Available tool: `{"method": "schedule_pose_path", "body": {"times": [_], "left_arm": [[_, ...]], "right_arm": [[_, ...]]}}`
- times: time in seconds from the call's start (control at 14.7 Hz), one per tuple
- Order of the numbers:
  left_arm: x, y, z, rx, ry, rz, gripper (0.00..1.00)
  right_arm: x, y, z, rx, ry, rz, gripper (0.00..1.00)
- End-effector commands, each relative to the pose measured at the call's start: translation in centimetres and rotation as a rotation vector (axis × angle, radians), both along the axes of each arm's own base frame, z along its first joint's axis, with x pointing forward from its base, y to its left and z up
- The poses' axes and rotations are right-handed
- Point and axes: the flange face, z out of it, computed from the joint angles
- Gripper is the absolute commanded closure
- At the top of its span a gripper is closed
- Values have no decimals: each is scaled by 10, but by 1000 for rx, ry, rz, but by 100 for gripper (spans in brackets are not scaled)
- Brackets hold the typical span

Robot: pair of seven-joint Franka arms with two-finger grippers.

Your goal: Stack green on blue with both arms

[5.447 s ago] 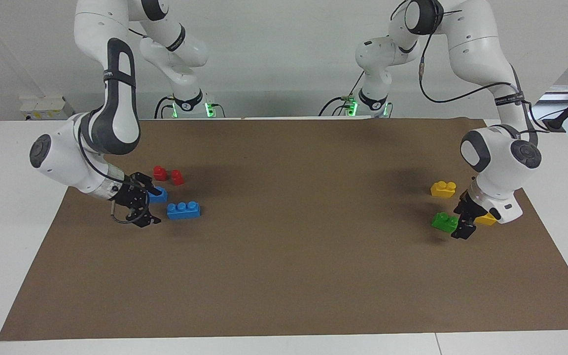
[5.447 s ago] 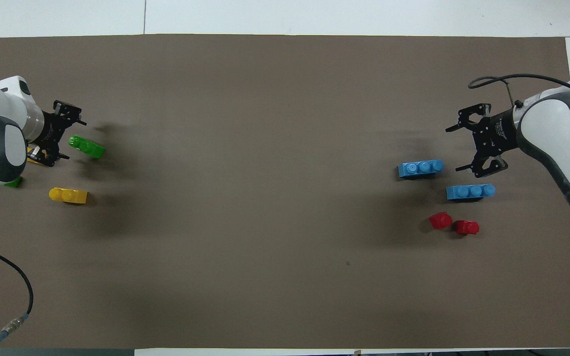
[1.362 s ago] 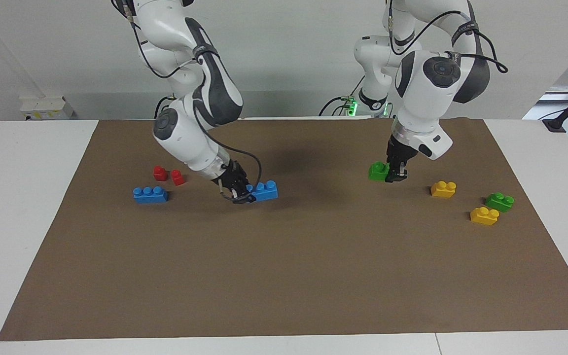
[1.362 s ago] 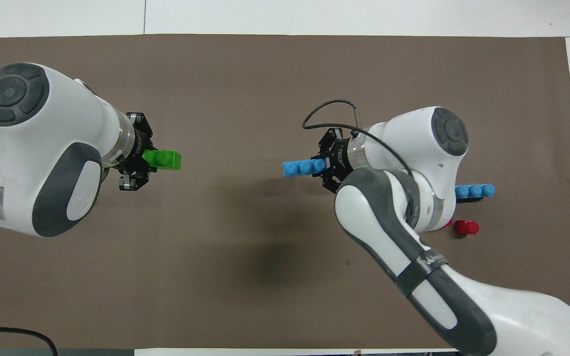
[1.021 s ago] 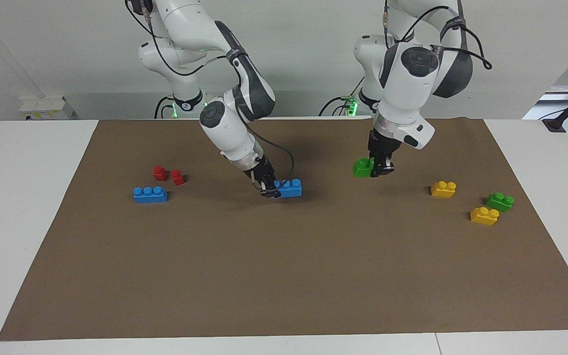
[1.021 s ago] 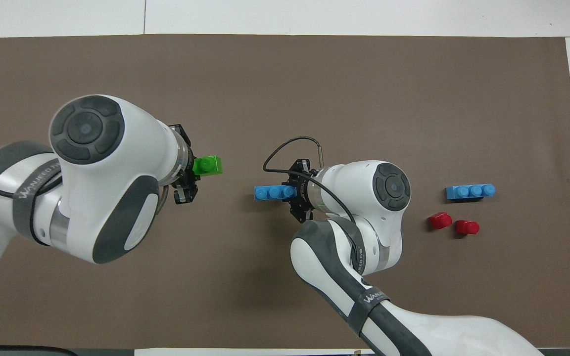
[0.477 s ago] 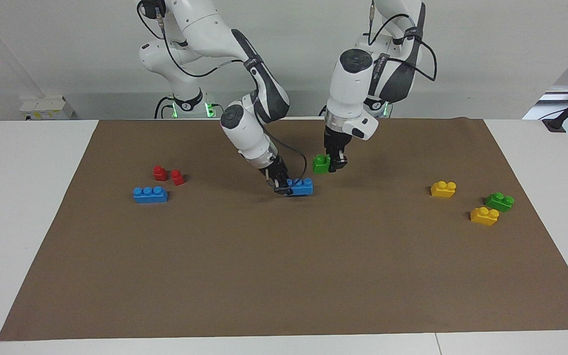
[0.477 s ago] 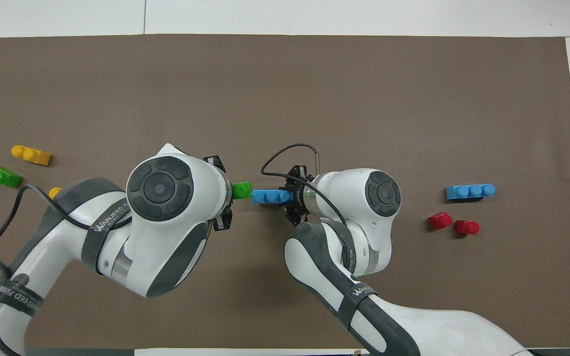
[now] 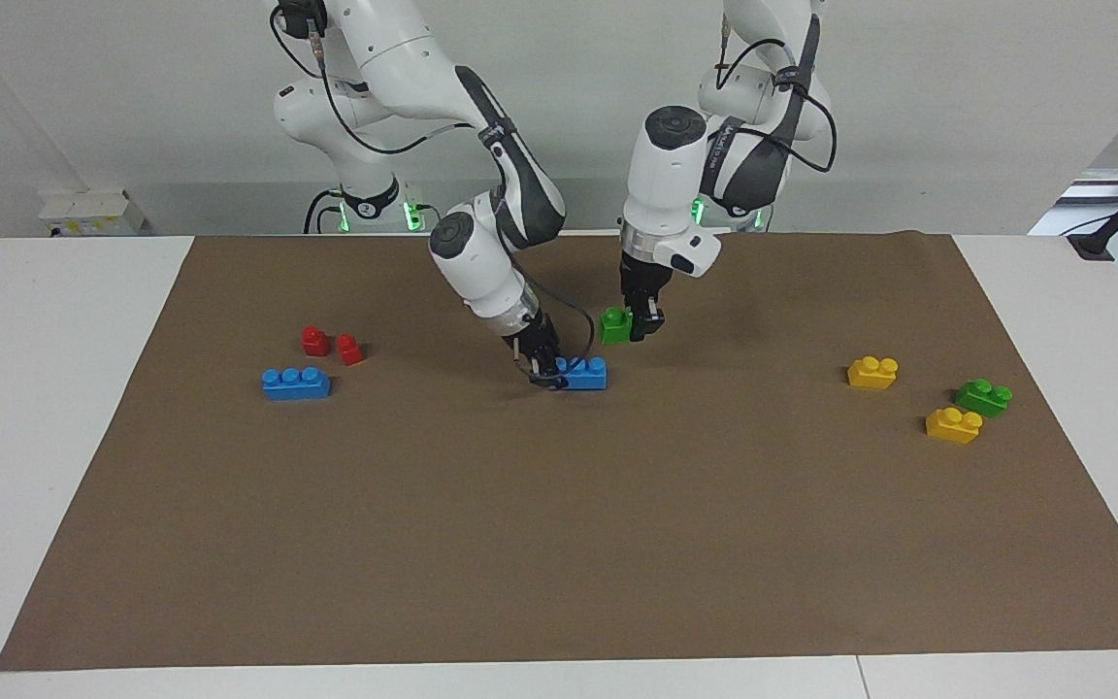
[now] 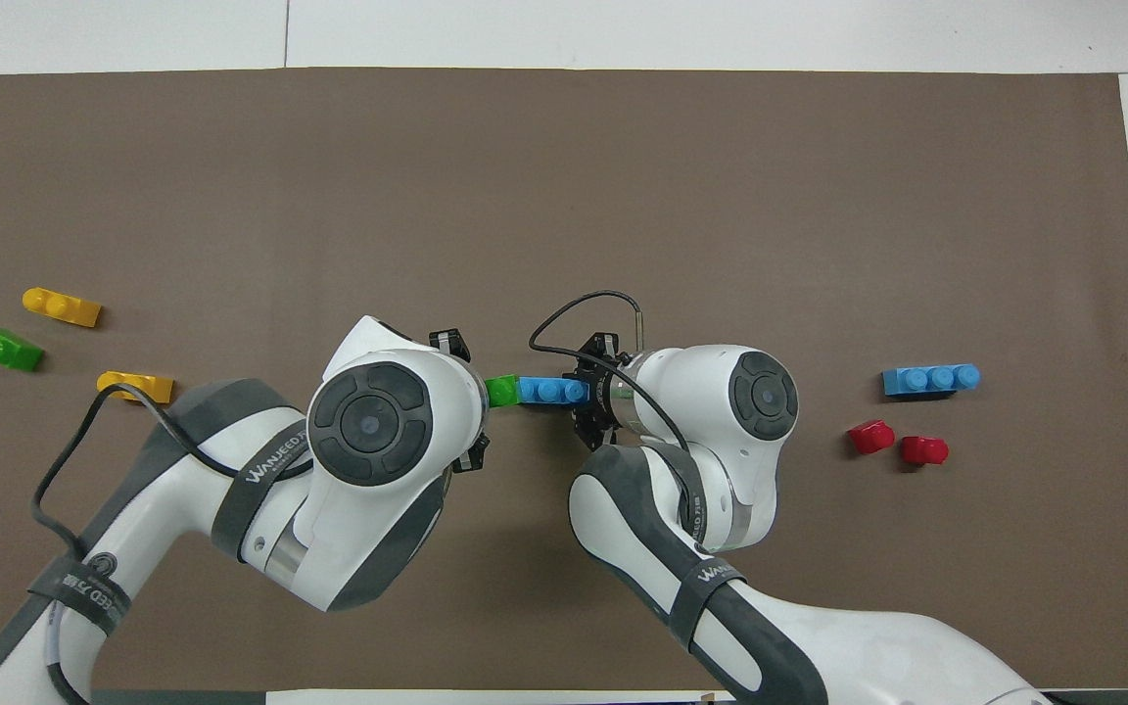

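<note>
The right gripper pinches one end of a blue brick and keeps it low at the middle of the mat, studs up, so its free end is open to receive another piece; whether the brick rests on the mat or hangs just above it is hard to say. The left gripper is clamped on a green brick, carried higher than the blue one and just off its free end (a grip on one side leaves the brick's underside clear for seating). From overhead the green and blue appear end to end, but the facing view shows air between them, so the stacking is not yet done.

The work surface is a brown mat on a white table, against a plain pale wall. A second blue brick and two red ones lie toward the right arm's end. Another green brick and two yellow ones lie toward the left arm's end.
</note>
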Motion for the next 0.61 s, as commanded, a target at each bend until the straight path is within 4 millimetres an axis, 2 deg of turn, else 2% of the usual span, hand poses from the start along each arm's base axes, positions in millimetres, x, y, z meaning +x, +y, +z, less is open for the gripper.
{"method": "schedule_pose_path", "body": {"times": [0.0,0.2,0.54], "left_arm": [[-8,-10,-15,9,-33,14,100],[-10,-23,-27,2,-47,14,100],[-9,-31,-44,9,-68,21,100]], "right_arm": [[-2,-1,0,8,-4,-26,100],[-4,-3,-3,4,-1,-25,100],[-6,-3,-13,-5,13,-24,100]]}}
